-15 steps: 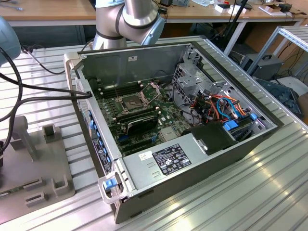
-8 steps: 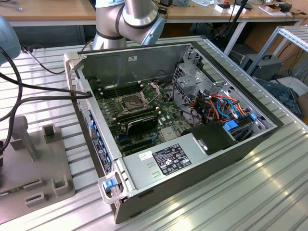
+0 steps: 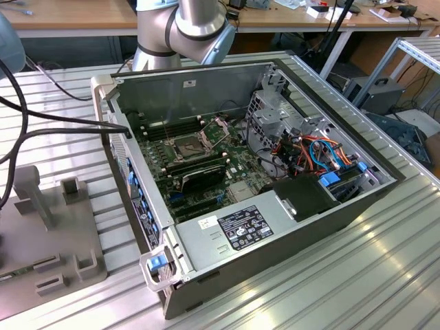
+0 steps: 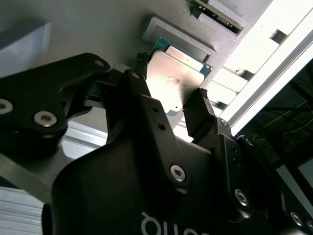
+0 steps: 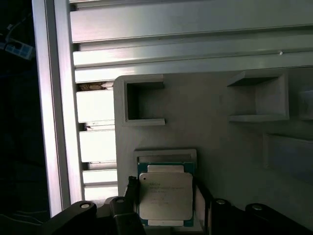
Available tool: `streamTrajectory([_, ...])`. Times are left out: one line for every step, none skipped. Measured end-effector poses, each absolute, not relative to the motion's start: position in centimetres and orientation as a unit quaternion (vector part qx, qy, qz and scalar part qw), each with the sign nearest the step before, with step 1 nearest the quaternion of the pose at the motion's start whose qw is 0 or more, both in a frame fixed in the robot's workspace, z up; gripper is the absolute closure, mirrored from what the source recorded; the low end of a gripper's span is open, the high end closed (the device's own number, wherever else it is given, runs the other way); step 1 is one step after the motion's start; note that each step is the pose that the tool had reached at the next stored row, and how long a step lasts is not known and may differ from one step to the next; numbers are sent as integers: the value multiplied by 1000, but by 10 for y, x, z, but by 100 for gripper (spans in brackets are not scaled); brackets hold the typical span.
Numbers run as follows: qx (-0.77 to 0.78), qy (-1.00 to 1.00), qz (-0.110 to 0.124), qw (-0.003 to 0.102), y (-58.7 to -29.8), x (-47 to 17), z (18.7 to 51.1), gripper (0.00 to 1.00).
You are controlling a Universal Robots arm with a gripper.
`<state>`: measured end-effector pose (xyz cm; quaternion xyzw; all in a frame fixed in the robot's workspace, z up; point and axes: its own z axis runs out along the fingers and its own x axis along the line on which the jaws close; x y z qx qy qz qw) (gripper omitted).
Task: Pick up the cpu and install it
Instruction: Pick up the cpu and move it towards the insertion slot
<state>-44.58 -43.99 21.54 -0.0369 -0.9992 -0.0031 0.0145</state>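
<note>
The cpu lay flat in a recess of the grey tray. The gripper stood over it, jaws spread either side.

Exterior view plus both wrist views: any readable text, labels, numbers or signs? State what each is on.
No text can be quoted.
cpu: faint printed lines on its metal top in the first wrist view, not legible.
power supply label: white print and symbols on black in the exterior view, too small to read.
end effector: white lettering on its black body in the second wrist view, cut off, unreadable.
</note>
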Motion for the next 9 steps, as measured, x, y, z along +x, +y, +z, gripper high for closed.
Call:
streamTrajectory([-37,-999,-3,14,-440,-446,217,45])
streamTrajectory([-37,-999,-3,14,-440,-446,220,45])
streamTrajectory([-37,-999,-3,14,-440,-446,222,45])
streamTrajectory([-37,-999,-3,14,-440,-446,224,45])
streamTrajectory([-37,-999,-3,14,-440,-446,226,45])
streamTrajectory([-37,-999,-3,14,-440,-446,229,45])
streamTrajectory([-37,-999,-3,14,-440,-446,232,45])
streamTrajectory([-37,-999,-3,14,-440,-446,237,45])
streamTrajectory([-37,-999,-3,14,-440,-446,242,45])
